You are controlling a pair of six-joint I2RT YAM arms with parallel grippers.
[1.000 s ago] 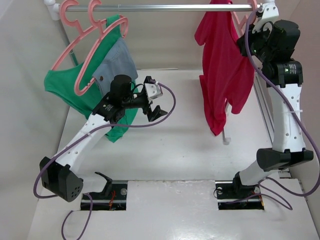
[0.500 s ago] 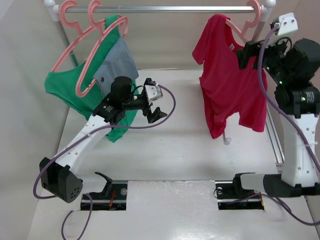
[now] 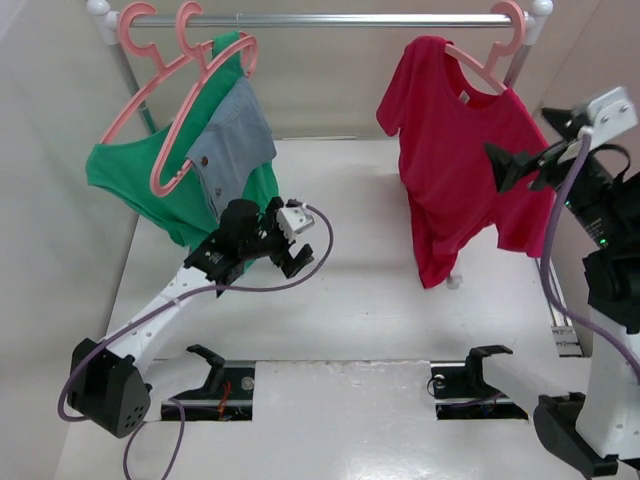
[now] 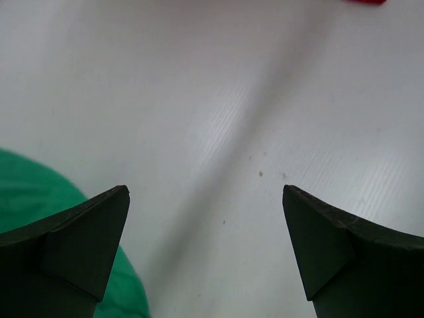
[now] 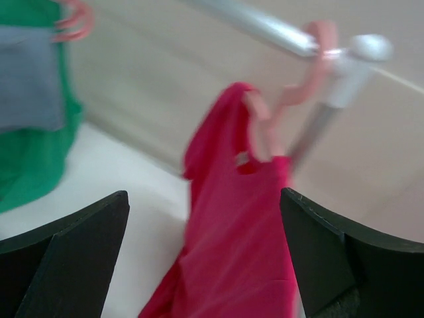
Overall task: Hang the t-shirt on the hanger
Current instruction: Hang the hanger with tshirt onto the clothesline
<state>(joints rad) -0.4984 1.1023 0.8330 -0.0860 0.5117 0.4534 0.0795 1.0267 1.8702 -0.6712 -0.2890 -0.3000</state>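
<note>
The red t-shirt (image 3: pixel 450 160) hangs spread on the pink hanger (image 3: pixel 480 66), whose hook sits over the right end of the rail. My right gripper (image 3: pixel 522 148) is open just to the right of the shirt, apart from it, with nothing between its fingers. In the right wrist view, which is blurred, the t-shirt (image 5: pixel 238 252) and hanger (image 5: pixel 291 93) show ahead of the open right gripper (image 5: pixel 205 192). My left gripper (image 3: pixel 298 240) hovers low over the table at centre left, also open and empty. The left wrist view shows the left gripper (image 4: pixel 205 192) wide open above bare white table.
A metal rail (image 3: pixel 330 17) runs across the back on two posts. At its left end, two pink hangers carry a green garment (image 3: pixel 130 175) and a small denim piece (image 3: pixel 232 135). The green cloth (image 4: pixel 33 192) lies by my left finger. White walls close the sides.
My right gripper has opened, released the hanger and pulled back to the right and higher. The t-shirt has swung out and hangs spread on the rail. The left gripper has sunk.
</note>
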